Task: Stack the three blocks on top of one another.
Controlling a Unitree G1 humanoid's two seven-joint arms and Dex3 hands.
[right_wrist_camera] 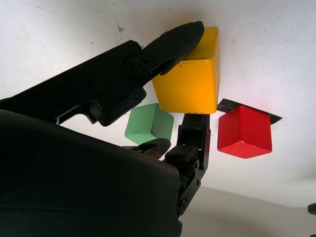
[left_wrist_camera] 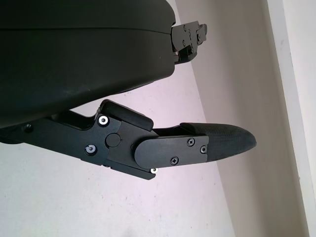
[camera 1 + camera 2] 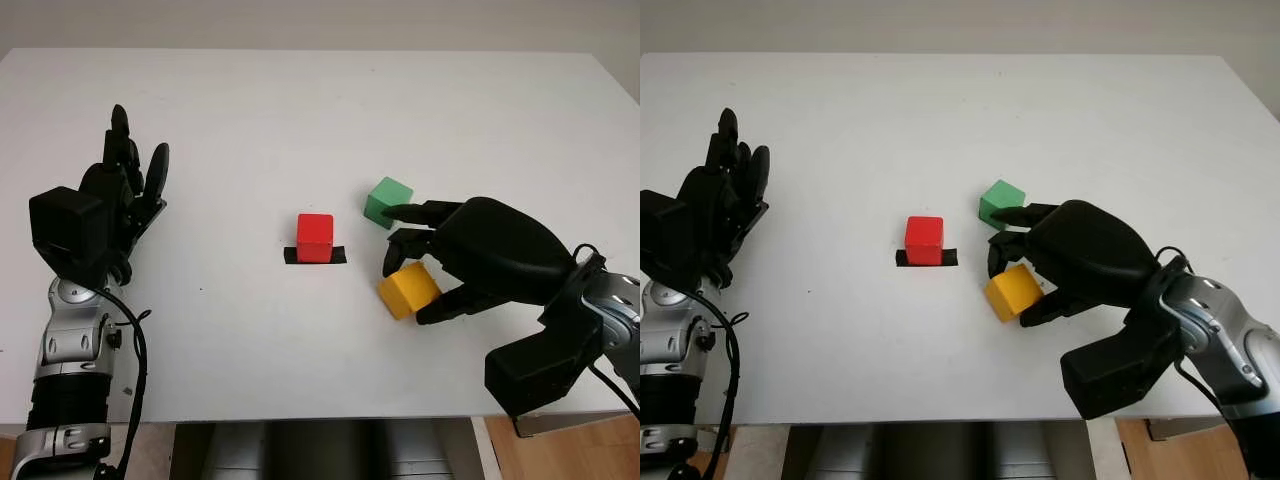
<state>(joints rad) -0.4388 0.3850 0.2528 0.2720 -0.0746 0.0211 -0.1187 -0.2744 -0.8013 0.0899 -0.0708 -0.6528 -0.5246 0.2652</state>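
Right robot hand (image 3: 425, 270) low at right, fingers (image 1: 173, 42) curled around a yellow block (image 3: 408, 289). Left robot hand (image 3: 120, 190) open, parked at far left.

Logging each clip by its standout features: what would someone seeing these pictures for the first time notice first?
The black right hand closes its fingers on the yellow wooden cube, right of the table's middle, with the green wooden cube just beyond its fingertips. The red wooden cube sits on a strip of black tape at the centre of the white table. The left hand is open at the table's left side.
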